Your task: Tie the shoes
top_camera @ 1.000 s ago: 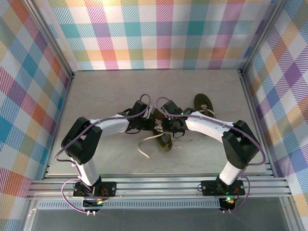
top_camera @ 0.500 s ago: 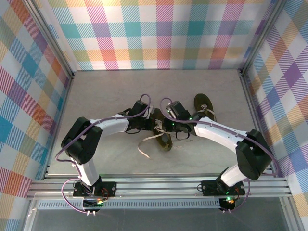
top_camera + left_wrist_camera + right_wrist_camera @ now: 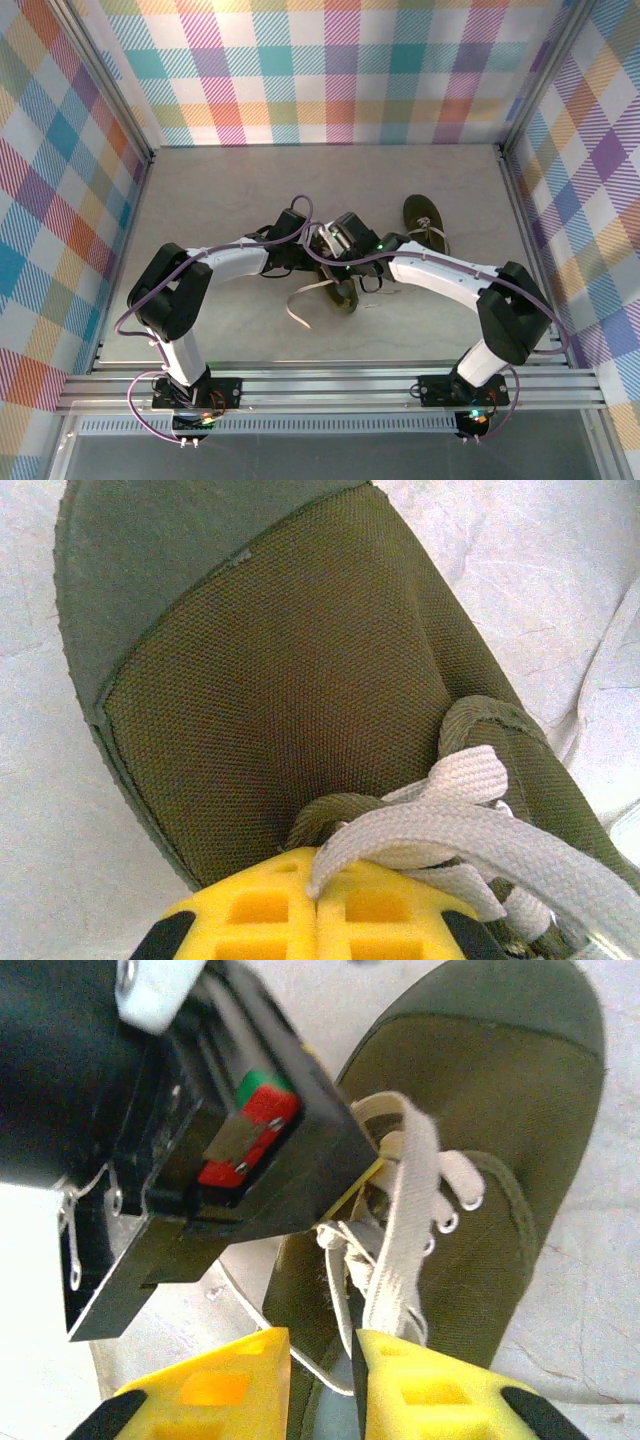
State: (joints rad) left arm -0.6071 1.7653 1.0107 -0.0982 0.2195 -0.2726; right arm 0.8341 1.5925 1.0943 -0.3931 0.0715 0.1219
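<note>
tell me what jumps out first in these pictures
Both arms meet mid-table over one olive shoe whose pale laces hang loose. The left hand is shut on one of them right at the tongue, and the right hand stands open close by. The second shoe lies apart, further back to the right.

Clad in white shells [image 3: 235, 260] with black joints [image 3: 172, 300]; strung with looping purple cables [image 3: 118, 322]; tipped with yellow, square-pocketed fingers [image 3: 250, 910]; set on black bases [image 3: 190, 392] lit green and red
</note>
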